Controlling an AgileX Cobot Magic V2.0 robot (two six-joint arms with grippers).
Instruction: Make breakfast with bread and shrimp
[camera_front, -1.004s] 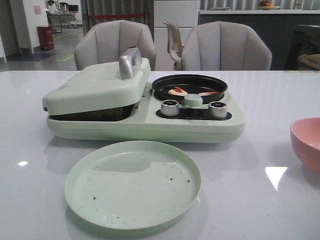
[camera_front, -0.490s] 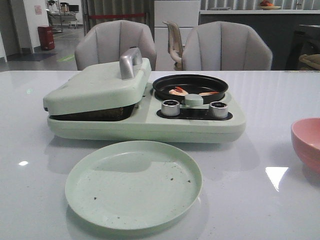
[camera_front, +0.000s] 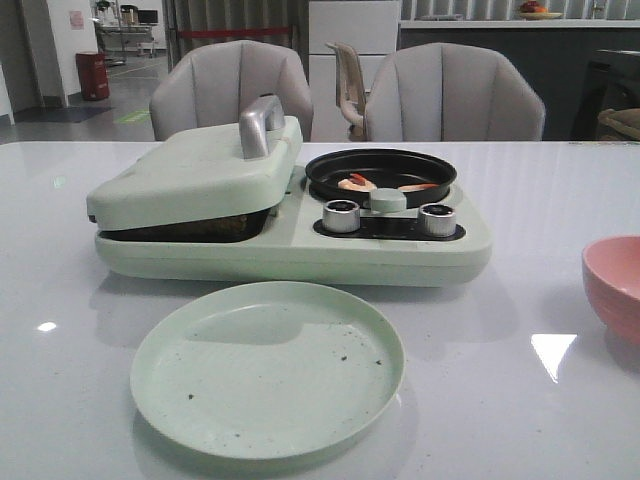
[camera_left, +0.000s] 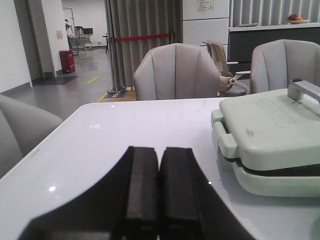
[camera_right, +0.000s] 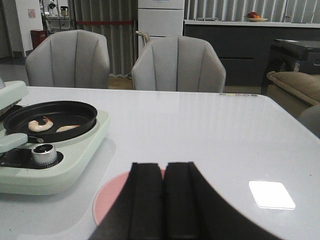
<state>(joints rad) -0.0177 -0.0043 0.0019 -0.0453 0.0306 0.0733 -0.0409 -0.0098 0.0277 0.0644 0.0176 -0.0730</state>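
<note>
Two shrimp (camera_front: 355, 182) lie in the black round pan (camera_front: 380, 172) on the right side of the pale green breakfast maker (camera_front: 290, 250); the right wrist view shows the shrimp (camera_right: 40, 124) too. The bread is hidden; the maker's lid (camera_front: 195, 170), with its silver handle (camera_front: 258, 125), is lowered over the left side and leaves only a dark gap. My left gripper (camera_left: 160, 152) is shut and empty, low over the table left of the maker (camera_left: 270, 140). My right gripper (camera_right: 164, 167) is shut and empty, right of the maker, short of the pink bowl (camera_right: 107, 200). Neither gripper shows in the front view.
An empty pale green plate (camera_front: 268, 368) with dark crumbs sits in front of the maker. The pink bowl (camera_front: 615, 285) stands to the right of the maker. Two silver knobs (camera_front: 341, 215) face forward below the pan. Grey chairs (camera_front: 455, 95) stand behind the table.
</note>
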